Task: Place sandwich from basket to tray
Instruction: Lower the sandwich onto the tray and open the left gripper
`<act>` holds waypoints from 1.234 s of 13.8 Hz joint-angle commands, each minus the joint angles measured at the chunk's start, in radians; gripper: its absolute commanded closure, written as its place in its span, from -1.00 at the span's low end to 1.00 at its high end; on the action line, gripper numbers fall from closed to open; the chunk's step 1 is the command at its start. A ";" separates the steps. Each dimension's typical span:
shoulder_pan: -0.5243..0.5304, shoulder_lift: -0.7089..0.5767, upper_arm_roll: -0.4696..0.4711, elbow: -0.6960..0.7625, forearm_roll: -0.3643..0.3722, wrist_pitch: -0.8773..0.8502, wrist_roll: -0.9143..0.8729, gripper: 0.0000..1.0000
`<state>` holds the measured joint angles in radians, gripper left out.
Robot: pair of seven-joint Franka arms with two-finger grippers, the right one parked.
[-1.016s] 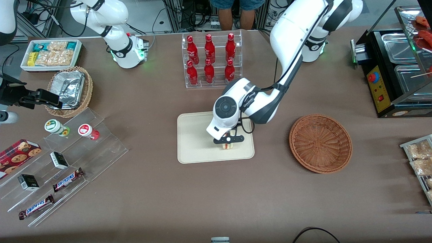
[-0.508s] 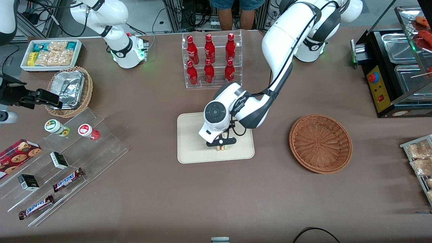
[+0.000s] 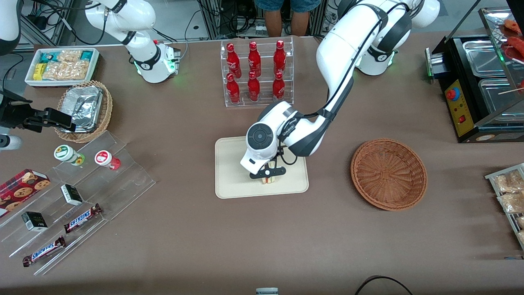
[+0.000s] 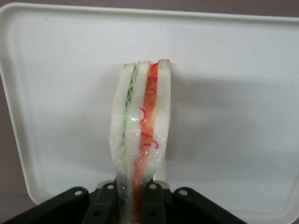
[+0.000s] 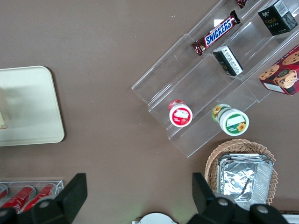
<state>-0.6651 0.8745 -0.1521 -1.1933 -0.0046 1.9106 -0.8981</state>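
Note:
The sandwich (image 4: 140, 130), a wrapped wedge of pale bread with green and red filling, stands on edge over the cream tray (image 4: 233, 93). My left gripper (image 4: 134, 205) is shut on the sandwich's narrow end. From the front, the gripper (image 3: 268, 175) sits low over the middle of the tray (image 3: 233, 180), and a bit of sandwich (image 3: 268, 180) shows under it. Whether the sandwich touches the tray I cannot tell. The reddish-brown basket (image 3: 389, 174) lies empty beside the tray, toward the working arm's end of the table.
A clear rack of red bottles (image 3: 256, 73) stands farther from the front camera than the tray. A clear stepped shelf (image 3: 82, 196) with snack bars and jars, a tan basket with foil container (image 3: 84, 110) and a white snack bin (image 3: 61, 65) lie toward the parked arm's end.
The left gripper carried the sandwich a little toward the parked arm's end, to the tray's middle, then nearly stopped. It stays shut on the sandwich.

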 commanded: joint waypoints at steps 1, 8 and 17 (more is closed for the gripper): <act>-0.025 0.021 0.017 0.029 0.008 0.018 -0.028 1.00; -0.024 0.006 0.020 0.034 0.017 0.013 -0.030 -1.00; 0.038 -0.155 0.022 0.037 0.014 -0.106 0.076 -1.00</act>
<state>-0.6539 0.7544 -0.1284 -1.1450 -0.0004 1.8455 -0.8766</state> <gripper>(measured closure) 0.000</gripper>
